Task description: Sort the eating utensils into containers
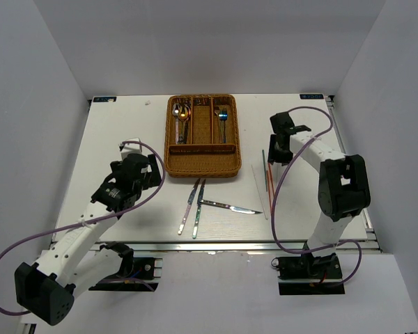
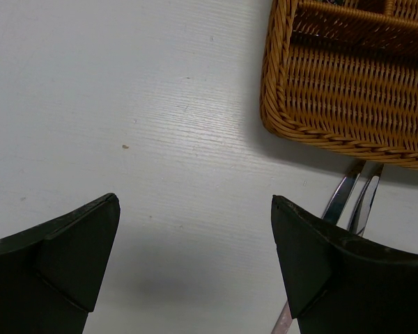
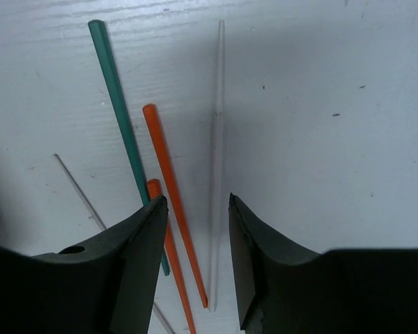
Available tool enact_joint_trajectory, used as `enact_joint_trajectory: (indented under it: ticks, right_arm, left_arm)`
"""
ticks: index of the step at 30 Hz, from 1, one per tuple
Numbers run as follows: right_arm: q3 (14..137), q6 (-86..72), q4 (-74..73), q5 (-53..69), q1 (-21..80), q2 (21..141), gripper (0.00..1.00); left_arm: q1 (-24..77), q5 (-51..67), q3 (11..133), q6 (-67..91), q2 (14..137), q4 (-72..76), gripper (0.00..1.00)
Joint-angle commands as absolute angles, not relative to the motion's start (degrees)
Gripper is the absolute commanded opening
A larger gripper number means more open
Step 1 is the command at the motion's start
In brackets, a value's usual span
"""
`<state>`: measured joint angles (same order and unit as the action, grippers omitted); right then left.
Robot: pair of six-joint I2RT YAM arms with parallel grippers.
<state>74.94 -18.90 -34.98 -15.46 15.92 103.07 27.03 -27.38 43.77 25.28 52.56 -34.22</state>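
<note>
Currently the right gripper (image 3: 196,202) hangs jaws part-spread over loose chopsticks on the surface (image 1: 125,132), right of the wicker tray (image 1: 202,170); nothing is held. A white chopstick (image 3: 217,139) and an orange chopstick (image 3: 168,188) both run under the gap, with a green chopstick (image 3: 122,118) just beside. Risk: closing here likely pinches two colours at once, or rolls a thin stick away. Sticks lie flat, so the fingertips may scrape and miss. The left gripper (image 2: 195,202) is spread wide and empty near the tray corner. Three knives (image 1: 230,207) are unsorted.
</note>
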Motion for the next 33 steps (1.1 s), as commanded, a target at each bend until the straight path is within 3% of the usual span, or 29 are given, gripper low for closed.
enact_joint_trajectory:
  ticks: [1, 23, 28, 31, 33]
  right_arm:
    - [70.60, -19.86, -31.04, -14.15, 16.00, 98.36, 0.46]
    - [62.40, -20.04, -26.63, -12.22, 14.59, 102.65, 0.32]
    - [60.92, -20.21, -26.99, -10.64, 13.36, 104.85, 0.20]
    - [58.89, -20.39, -26.54, -10.72, 11.87, 103.54, 0.01]
    - [58.36, -21.53, -27.24, -13.78, 11.08, 100.82, 0.00]
  left_arm:
    - [27.16, -26.72, 45.00, 24.70, 52.91, -33.13, 0.98]
    - [27.16, -26.54, 45.09, 24.79, 53.88, -33.31, 0.98]
    - [27.16, -26.89, 45.44, 25.31, 53.70, -33.66, 0.98]
    - [27.16, -24.01, 46.66, 26.89, 53.52, -33.49, 0.98]
    - [27.16, -18.22, 47.46, 29.87, 53.79, -31.83, 0.98]
